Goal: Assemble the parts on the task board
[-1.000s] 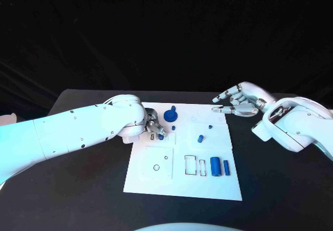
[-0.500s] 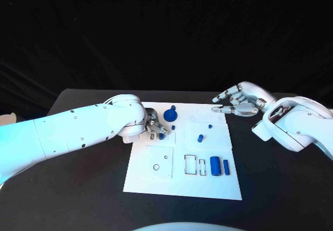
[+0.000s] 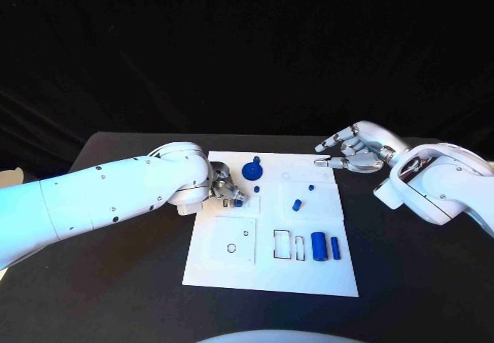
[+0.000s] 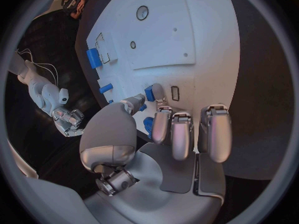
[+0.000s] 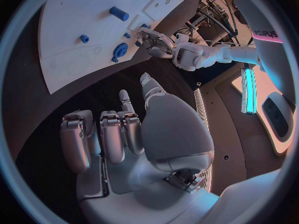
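Blue peg (image 4: pixel 150 93) pinched by left robot hand (image 3: pixel 228 189) at white board (image 3: pixel 232 275) left edge; right robot hand (image 3: pixel 355 155) empty, fingers spread, off board's far right corner.

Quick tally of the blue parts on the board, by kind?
Toothed disc: 1
Cylinders lying flat: 3
Small pegs: 3
Part pinched by the left hand: 1
Total: 8, as far as the head view shows.
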Robot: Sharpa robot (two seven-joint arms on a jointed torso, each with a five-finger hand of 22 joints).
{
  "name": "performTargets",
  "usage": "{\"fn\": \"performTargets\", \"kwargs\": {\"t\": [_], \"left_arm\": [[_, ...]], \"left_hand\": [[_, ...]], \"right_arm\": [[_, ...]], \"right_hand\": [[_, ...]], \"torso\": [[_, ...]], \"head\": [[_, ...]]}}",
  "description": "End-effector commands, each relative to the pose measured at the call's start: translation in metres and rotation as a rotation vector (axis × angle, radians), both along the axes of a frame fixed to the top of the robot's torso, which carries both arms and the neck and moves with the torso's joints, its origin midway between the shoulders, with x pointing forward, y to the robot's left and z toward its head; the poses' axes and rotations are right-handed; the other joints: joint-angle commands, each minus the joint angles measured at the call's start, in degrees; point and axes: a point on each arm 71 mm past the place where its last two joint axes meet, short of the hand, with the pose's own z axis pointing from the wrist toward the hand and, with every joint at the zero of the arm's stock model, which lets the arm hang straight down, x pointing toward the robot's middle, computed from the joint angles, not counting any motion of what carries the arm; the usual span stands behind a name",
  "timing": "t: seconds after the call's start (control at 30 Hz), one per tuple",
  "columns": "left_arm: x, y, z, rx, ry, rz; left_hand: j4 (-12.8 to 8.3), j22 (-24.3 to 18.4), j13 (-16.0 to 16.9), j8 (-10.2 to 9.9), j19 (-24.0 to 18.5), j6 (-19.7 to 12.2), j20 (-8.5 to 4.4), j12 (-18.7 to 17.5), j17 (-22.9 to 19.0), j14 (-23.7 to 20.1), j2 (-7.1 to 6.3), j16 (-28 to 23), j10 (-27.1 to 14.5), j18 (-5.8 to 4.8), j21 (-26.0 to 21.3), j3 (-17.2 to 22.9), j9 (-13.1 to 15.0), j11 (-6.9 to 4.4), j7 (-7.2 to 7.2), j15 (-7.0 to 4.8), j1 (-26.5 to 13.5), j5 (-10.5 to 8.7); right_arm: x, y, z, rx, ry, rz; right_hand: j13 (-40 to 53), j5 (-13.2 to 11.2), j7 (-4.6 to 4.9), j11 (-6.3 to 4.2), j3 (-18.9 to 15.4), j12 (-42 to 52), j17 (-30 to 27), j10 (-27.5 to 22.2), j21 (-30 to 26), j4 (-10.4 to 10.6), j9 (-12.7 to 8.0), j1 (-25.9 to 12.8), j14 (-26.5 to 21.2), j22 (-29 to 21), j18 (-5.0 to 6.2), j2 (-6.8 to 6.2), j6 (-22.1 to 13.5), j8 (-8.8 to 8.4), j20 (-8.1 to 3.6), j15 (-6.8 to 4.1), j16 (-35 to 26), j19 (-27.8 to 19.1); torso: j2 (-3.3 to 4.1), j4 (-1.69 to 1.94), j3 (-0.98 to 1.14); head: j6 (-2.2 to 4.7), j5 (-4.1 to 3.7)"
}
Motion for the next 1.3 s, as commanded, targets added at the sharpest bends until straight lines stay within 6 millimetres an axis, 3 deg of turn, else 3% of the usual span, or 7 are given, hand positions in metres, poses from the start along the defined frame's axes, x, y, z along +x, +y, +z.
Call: {"fn": "performTargets", "kwargs": {"t": [0.03, 0.33, 0.5, 0.67, 0.77, 0.97, 1.3], "left_arm": [[-0.003, 0.012, -0.005, 0.075, 0.033, 0.087], [-0.001, 0.023, 0.015, -0.005, -0.040, 0.131], [0.004, 0.028, 0.030, -0.051, -0.072, 0.153], [0.013, 0.035, 0.046, -0.075, -0.084, 0.162], [0.023, 0.041, 0.055, -0.064, -0.089, 0.166], [0.045, 0.051, 0.062, 0.018, -0.096, 0.157], [0.069, 0.048, 0.053, 0.104, -0.101, 0.151]], "left_hand": [[0.24, 9.12, 2.73, 0.20, 3.10, 0.53, -0.49, 0.42, 15.08, 6.04, -0.24, 0.18, 0.59, -0.36, 0.37, -0.81, 0.09, -0.04, -0.02, -0.33, 0.80, 0.08], [1.89, 8.70, 1.76, 0.15, 2.90, 0.16, -0.62, -0.50, 15.08, 6.04, -0.24, 0.18, 0.02, -0.24, 0.01, -11.66, 0.18, -0.03, 0.02, -0.41, 1.16, 0.19], [1.89, 8.01, 0.38, -0.31, 2.57, -0.49, -0.52, -1.76, 15.08, 6.04, 1.10, 0.18, -0.90, -0.06, -0.54, -20.43, -0.02, 0.16, 0.34, -0.21, 2.45, 0.14], [1.97, 6.54, -1.20, -2.74, 1.85, -2.37, 0.08, -3.15, 15.08, 6.04, 1.88, 0.18, -2.10, 0.29, -1.66, -27.44, -1.96, 1.03, 1.39, 0.40, 5.05, 0.25], [1.95, 6.41, -1.75, -5.32, 1.78, -4.19, 0.64, -3.59, 15.08, 6.04, 2.11, 0.18, -2.52, 0.32, -1.82, -28.16, -4.27, 1.94, 2.45, 1.14, 8.03, 0.29], [1.92, 6.37, -2.50, -7.93, 1.73, -3.48, 1.38, -4.19, 15.08, 6.04, 2.15, 0.18, -3.04, 0.36, -1.98, -26.47, -7.94, 2.60, 3.14, 1.74, 12.53, 0.29], [2.01, 6.71, -2.46, -8.51, 1.88, -2.22, 1.51, -4.06, 15.08, 6.04, 2.48, 0.18, -2.87, 0.30, -1.80, -26.12, -9.49, 2.59, 3.12, 1.86, 13.16, 0.22]], "right_arm": [[0.000, 0.000, -0.001, -0.012, 0.002, 0.013], [0.001, -0.002, -0.002, -0.015, 0.002, 0.006], [0.002, -0.003, -0.003, -0.016, 0.004, 0.003], [0.003, -0.003, -0.005, -0.016, 0.010, 0.001], [0.003, -0.003, -0.006, -0.016, 0.013, 0.000], [0.003, -0.003, -0.007, -0.016, 0.015, -0.001], [0.003, 0.001, -0.008, -0.013, 0.015, 0.008]], "right_hand": [[14.98, 0.19, -0.31, 0.18, -0.29, 0.00, 15.05, 5.73, 0.14, -0.06, 0.09, 0.18, 5.98, 15.06, -0.38, 0.35, -0.08, 0.11, 0.04, 0.32, 0.23, 6.00], [14.98, 0.19, -0.31, 0.18, -0.29, 0.00, 15.05, 5.73, 0.14, -0.06, 0.09, 0.18, 5.98, 15.06, -0.38, 0.35, -0.08, 0.11, 0.04, 0.32, 0.23, 6.00], [14.98, 0.19, -0.31, 0.18, -0.29, 0.00, 15.05, 5.73, 0.14, -0.06, 0.09, 0.18, 5.98, 15.06, -0.38, 0.35, -0.08, 0.11, 0.04, 0.32, 0.23, 6.00], [14.98, 0.19, -0.31, 0.18, -0.29, 0.00, 15.05, 5.73, 0.14, -0.06, 0.09, 0.18, 5.98, 15.06, -0.38, 0.35, -0.08, 0.11, 0.04, 0.32, 0.23, 6.00], [15.02, 0.11, -0.32, 0.17, -0.45, 0.07, 15.05, 5.77, 0.14, -0.03, 0.11, 0.19, 5.98, 15.06, -0.38, 0.34, -0.06, 0.11, 0.04, 0.32, 0.23, 6.00], [15.02, 0.11, -0.32, 0.17, -0.45, 0.07, 15.05, 5.77, 0.14, -0.03, 0.11, 0.19, 5.98, 15.06, -0.38, 0.34, -0.06, 0.11, 0.04, 0.32, 0.23, 6.00], [15.02, 0.11, -0.32, 0.17, -0.45, 0.07, 15.05, 5.77, 0.14, -0.03, 0.11, 0.19, 5.98, 15.06, -0.38, 0.34, -0.06, 0.11, 0.04, 0.32, 0.23, 6.00]], "torso": [[0.00, -0.03, -0.01], [-0.01, -0.01, -0.01], [0.04, 0.01, 0.00], [0.04, -0.03, 0.00], [0.08, -0.02, 0.04], [0.03, 0.09, 0.05], [0.13, -0.04, -0.07]], "head": [[0.17, -0.03], [0.47, -0.13], [0.64, -0.09], [0.87, 0.11], [0.98, 0.08], [0.94, 0.18], [1.04, 0.60]]}}
